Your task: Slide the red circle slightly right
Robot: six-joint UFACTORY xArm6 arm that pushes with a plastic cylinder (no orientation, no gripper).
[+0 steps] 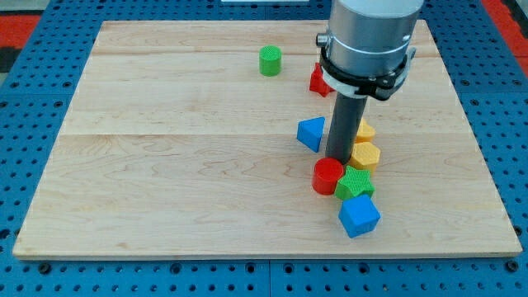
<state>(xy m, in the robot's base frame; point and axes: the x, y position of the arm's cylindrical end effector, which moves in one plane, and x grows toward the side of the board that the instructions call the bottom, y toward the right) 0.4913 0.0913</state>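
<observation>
Hand: none in view — the arm ends in a plain dark rod, so there is nothing to open or close, and it holds nothing.
My tip: at the upper edge of the red circle, seemingly touching it; the rod stands upright under the grey arm body at the view's top.
Counter: pale wooden board carrying all the blocks.
Green cylinder: alone near the view's top, well apart from the rest.
Blue triangle: just left of the rod.
Red circle: low in the cluster, touching the green star on its right.
Red block: partly hidden behind the arm — shape unclear.
Green star: between the yellow hexagon above and the blue cube below.
Blue cube: lowest block.
Yellow hexagon: right of the rod.
Yellow block: just above the hexagon, partly hidden.
</observation>
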